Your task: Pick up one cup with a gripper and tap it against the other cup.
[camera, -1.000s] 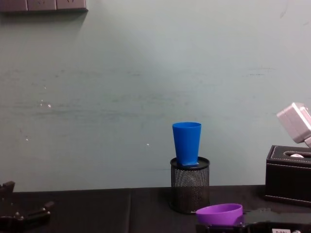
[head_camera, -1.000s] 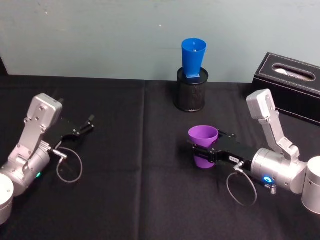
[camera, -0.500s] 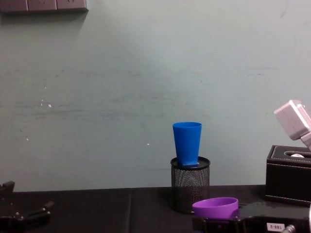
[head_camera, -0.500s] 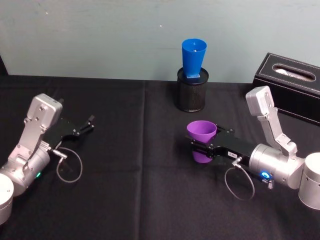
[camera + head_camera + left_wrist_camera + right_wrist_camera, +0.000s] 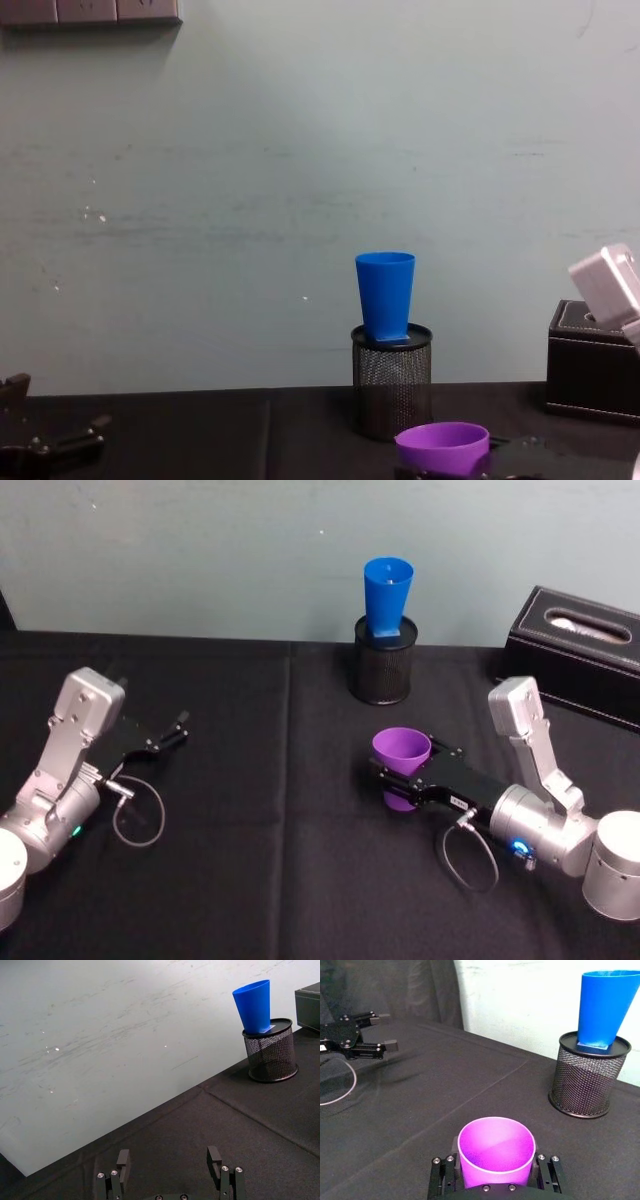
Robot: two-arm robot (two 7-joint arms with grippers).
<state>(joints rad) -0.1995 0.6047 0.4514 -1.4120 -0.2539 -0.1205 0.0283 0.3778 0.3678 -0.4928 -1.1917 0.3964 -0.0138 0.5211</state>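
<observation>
Two plain plastic tapered tumblers carry no print or brand. The purple plastic tapered tumbler (image 5: 401,764) stands upright, mouth up and narrow end down, its long axis vertical, clamped at mid-body between the flat black jaws of the right gripper (image 5: 402,781), near the middle of the black-clothed counter (image 5: 260,860). A small white label on that gripper's black body has marks too small to read. The bright blue plastic tapered tumbler (image 5: 387,598) is also upright and mouth up, its narrow base resting on the flat, closed top of an upturned black wire-mesh cylindrical pen holder (image 5: 381,664) at the counter's far edge by the pale wall; the two tumblers are well apart. A black box (image 5: 578,652) with an oval top opening sits at the far right. The left gripper (image 5: 178,729) rests low on the counter's left side, its fingers (image 5: 214,1160) spread apart around nothing.
</observation>
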